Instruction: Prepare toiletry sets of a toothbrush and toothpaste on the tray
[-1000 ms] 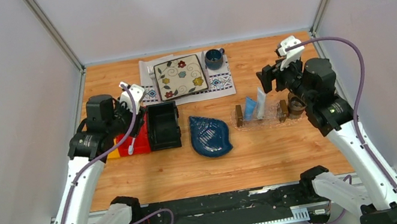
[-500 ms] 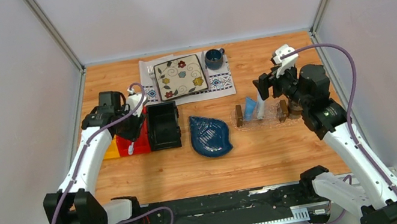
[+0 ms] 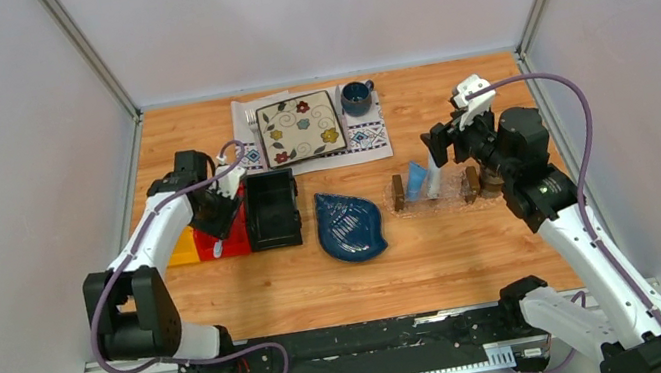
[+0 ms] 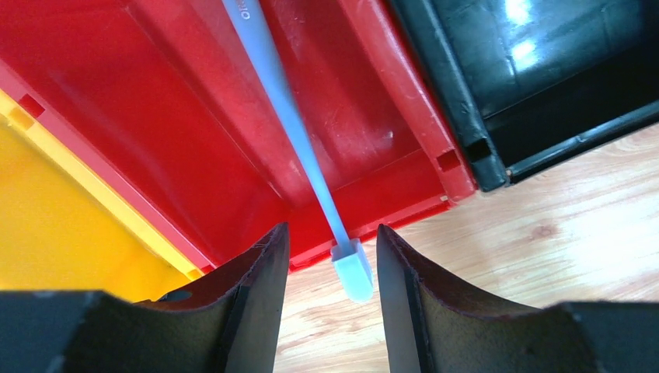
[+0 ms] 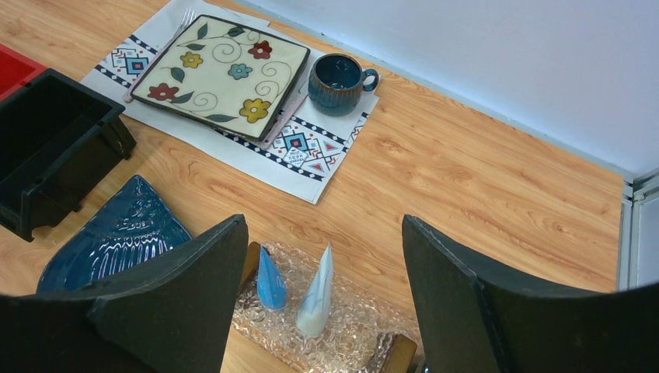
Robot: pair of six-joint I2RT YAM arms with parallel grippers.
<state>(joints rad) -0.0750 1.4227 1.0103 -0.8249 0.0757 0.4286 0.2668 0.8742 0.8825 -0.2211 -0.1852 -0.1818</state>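
A robotics lab test cell. A wooden table [image 3: 438,249] is boxed in by plain white wall panels [image 3: 317,6] on bare aluminium posts [image 3: 86,53]. Along the table's near edge runs a black metal mounting rail [image 3: 372,337] carrying two white robot arms [image 3: 583,235]. Near its far edge, a floral plate [image 3: 299,128] and a mug [image 3: 355,97] sit on a placemat [image 3: 369,136].

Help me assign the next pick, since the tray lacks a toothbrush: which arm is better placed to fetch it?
Left. Its open gripper hangs right over the toothbrush in the red bin; the right gripper is far off, above the tray.
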